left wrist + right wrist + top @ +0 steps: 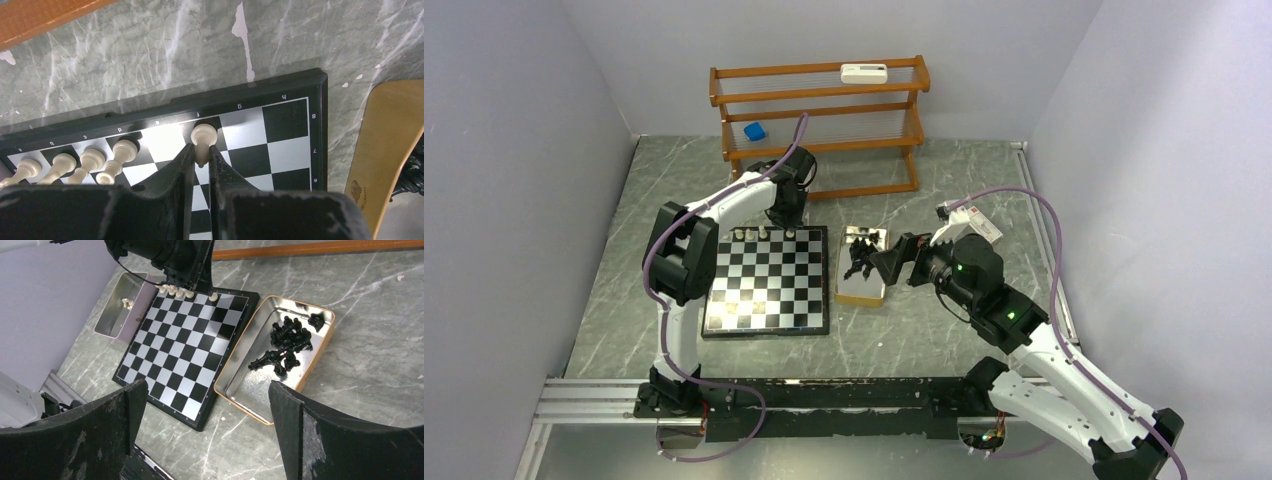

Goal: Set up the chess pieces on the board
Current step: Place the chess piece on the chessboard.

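1. The board (768,285) is flashing glossy black and silvery-white checks, black-rimmed.
2. The cream piece (204,134) is glowing pale; the black pieces (286,342) are darkening a silver tray (249,386).
3. The table (904,340) is showing grey-green marble, white-veined.

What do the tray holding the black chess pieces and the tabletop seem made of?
Rectangular silvery tray: probably polished metal, given its mirror-like inside. Grey-green tabletop: marble or marble-print laminate, judging by white veins and faint sheen; cannot tell which.
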{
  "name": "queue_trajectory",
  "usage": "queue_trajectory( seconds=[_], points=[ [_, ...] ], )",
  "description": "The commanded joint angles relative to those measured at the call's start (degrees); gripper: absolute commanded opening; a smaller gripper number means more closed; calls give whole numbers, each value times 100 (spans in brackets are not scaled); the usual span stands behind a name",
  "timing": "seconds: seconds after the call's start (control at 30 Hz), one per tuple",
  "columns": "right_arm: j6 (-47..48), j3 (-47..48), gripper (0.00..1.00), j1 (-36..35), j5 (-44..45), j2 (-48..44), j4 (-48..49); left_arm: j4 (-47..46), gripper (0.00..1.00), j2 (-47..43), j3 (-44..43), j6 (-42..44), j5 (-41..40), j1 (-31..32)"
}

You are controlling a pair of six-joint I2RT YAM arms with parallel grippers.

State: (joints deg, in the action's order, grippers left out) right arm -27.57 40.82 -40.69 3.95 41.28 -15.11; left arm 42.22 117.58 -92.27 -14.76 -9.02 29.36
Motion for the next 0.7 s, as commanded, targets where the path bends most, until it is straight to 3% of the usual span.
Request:
queue_trajectory(
  seconds=[0.0, 0.67],
  points=[
    [89, 103, 95, -18, 90, -8, 46, 62, 19, 22, -25, 61, -150, 25],
    [80, 85, 95, -19, 98, -42, 33, 110, 24, 98, -10, 101, -12, 21]
  ],
)
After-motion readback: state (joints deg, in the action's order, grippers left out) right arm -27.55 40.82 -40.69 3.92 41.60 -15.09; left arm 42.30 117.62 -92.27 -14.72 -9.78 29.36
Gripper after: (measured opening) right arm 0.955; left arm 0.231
